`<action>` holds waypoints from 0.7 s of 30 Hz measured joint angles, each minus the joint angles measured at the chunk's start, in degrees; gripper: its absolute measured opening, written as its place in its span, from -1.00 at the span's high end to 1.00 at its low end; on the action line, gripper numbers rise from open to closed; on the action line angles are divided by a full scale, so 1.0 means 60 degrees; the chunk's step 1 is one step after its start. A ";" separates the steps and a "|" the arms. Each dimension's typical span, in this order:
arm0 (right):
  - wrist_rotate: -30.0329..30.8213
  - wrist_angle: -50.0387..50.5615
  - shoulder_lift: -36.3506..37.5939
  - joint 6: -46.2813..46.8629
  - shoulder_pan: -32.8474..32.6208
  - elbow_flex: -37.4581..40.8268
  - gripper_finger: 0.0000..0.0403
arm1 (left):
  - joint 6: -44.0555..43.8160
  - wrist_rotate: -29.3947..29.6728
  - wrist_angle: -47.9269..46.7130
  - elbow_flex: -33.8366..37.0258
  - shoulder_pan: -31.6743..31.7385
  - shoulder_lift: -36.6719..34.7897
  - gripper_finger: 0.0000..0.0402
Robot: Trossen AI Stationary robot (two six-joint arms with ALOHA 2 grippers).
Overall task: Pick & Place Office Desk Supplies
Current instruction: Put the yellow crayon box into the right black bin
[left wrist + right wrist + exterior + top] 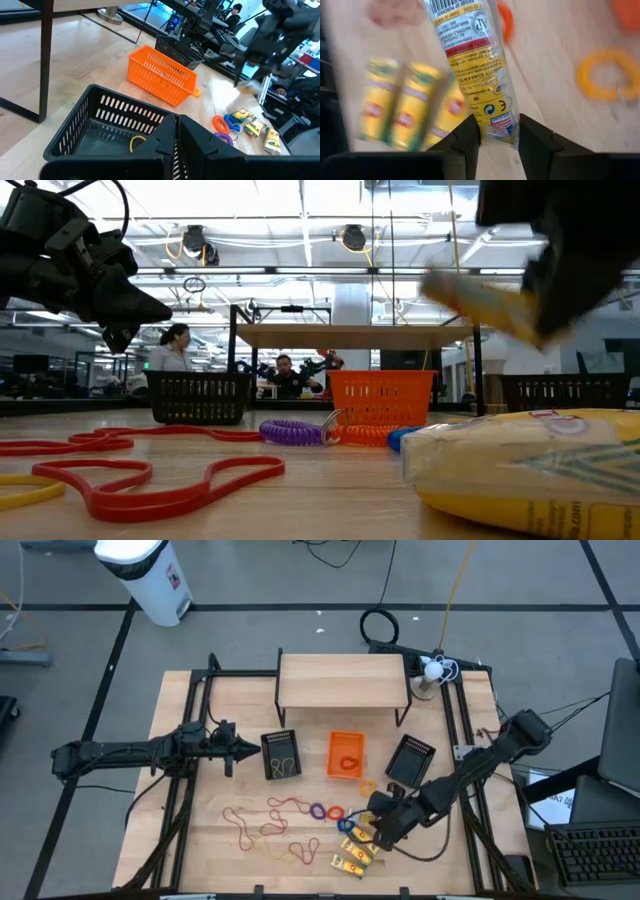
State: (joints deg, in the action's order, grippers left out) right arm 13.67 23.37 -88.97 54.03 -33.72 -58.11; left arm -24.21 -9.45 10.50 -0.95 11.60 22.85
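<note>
While lifted off the table's near right, right gripper (498, 131) pinches one end of a yellow packet (475, 65) | other yellow packets (352, 855) lie just beneath | left gripper (176, 131) clenched empty above left black basket (85, 125).

high view: overhead, straight down, far, whole table (200, 840) plus both arms. low view: tabletop height, level across wood into room, very close to yellow packet (530, 470). left wrist view: forward and down over black basket (95, 125), toward orange basket (162, 75); orange basket shared with high and low views. right wrist view: close, straight down at packets on wood.
</note>
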 joint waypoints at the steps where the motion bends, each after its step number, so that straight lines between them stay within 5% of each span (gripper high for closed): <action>1: 0.0154 -0.0203 0.0179 -0.0208 -0.0025 0.0000 0.48 | 0.0003 0.0000 -0.0004 0.0000 -0.0003 0.0003 0.88; 12: 0.2257 -0.2886 0.2615 -0.5133 -0.0676 0.0258 0.52 | -0.0019 0.0000 0.0000 0.0000 0.0000 0.0000 0.88; 21: 0.2463 -0.5916 0.4865 -0.6586 0.0307 0.3024 0.53 | -0.0023 0.0408 0.0004 0.0000 0.0000 0.0004 0.88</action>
State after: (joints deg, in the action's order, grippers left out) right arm 28.45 -12.12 -59.78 14.51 -31.88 -39.96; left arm -24.34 -7.01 10.52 -0.95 11.60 22.87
